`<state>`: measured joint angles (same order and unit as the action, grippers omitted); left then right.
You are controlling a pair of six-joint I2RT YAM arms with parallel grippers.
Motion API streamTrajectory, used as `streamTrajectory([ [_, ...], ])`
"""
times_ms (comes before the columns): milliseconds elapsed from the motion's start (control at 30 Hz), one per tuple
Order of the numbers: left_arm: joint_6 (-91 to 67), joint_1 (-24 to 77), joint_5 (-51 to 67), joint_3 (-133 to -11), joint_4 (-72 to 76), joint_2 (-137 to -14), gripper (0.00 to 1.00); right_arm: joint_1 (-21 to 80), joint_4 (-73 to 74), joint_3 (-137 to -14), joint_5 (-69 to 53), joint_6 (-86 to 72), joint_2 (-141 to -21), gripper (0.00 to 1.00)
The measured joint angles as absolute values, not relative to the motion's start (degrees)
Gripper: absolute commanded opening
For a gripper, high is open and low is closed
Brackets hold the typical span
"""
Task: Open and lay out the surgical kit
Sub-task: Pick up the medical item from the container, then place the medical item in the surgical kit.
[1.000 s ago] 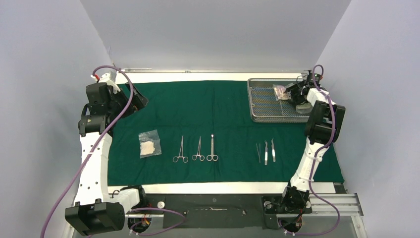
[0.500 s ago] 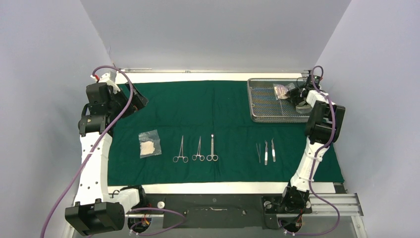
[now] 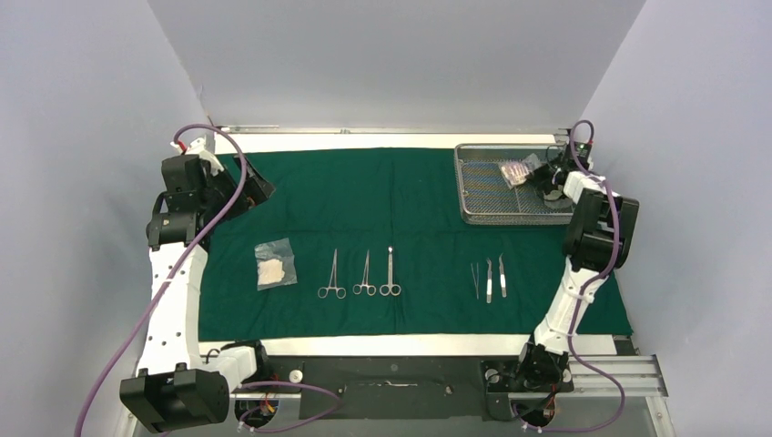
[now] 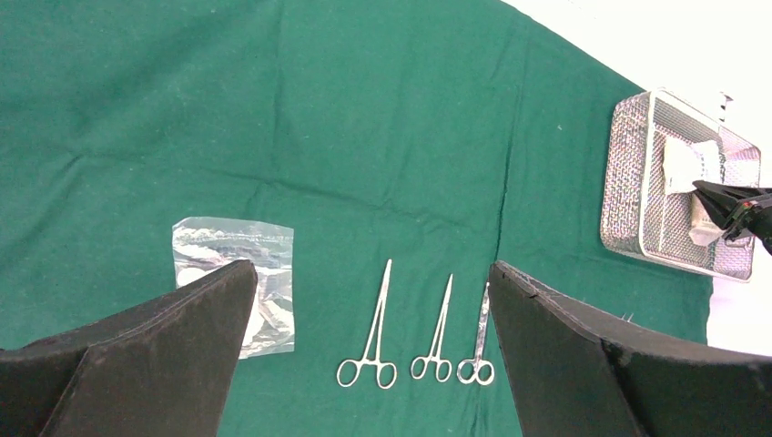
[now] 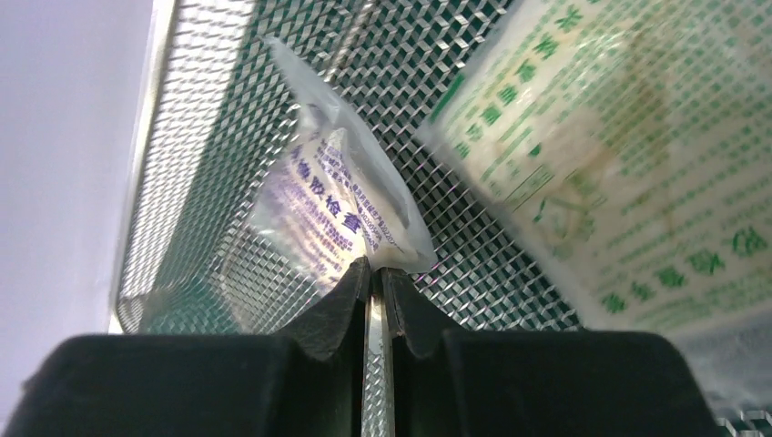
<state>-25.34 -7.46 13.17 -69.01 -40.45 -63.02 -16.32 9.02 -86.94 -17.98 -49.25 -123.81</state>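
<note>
A white table [image 3: 300, 143] stands within pale blue walls [image 3: 391, 64].

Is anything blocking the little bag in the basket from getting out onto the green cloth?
Only the wire wall of the basket stands between it and the green cloth. The right gripper pinches a corner of the little bag, and the green-printed bag lies beside it, not on it.

The drape [image 3: 364, 209] is matt dark green woven cloth, faintly creased. The tray [image 3: 462, 187] is bright silver wire mesh with a smooth metal rim. The forceps [image 3: 332, 278] and tweezers [image 3: 489, 280] are polished steel. The gauze packet [image 3: 275, 264] is clear, crinkled, glossy plastic, as is the purple-printed packet [image 5: 337, 209]. The right end effector [image 5: 375, 273] has matt black plastic fingers.
</note>
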Motion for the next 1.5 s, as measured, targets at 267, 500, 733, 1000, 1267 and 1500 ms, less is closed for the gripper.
streamTrajectory([
  [267,-26.06,-7.46,15.31,-68.07,-40.03,-62.85,0.97,-16.45,7.66,-82.32,-21.32,-47.55,-111.61,0.05],
  [500,-27.90,-7.27,19.33,-67.75,-38.37,-63.26,0.97,-16.40,6.13,-78.00,-24.93,-47.24,-100.16,0.05],
  [733,-31.59,-6.42,26.20,-67.75,-33.56,-67.13,0.97,-13.85,6.52,-73.34,-27.73,-46.28,-91.24,0.05],
  [1000,-34.39,3.51,32.82,-73.36,-29.30,-78.48,0.97,-4.99,7.77,-70.13,-34.76,-42.22,-85.38,0.05],
  [1267,-43.40,16.16,42.41,-75.92,-10.41,-88.90,0.94,8.67,5.19,-64.18,-47.64,-42.22,-82.76,0.05],
  [1500,-46.59,19.99,43.97,-76.01,-3.68,-93.89,0.77,12.51,2.87,-64.55,-54.72,-42.44,-82.78,0.05],
])
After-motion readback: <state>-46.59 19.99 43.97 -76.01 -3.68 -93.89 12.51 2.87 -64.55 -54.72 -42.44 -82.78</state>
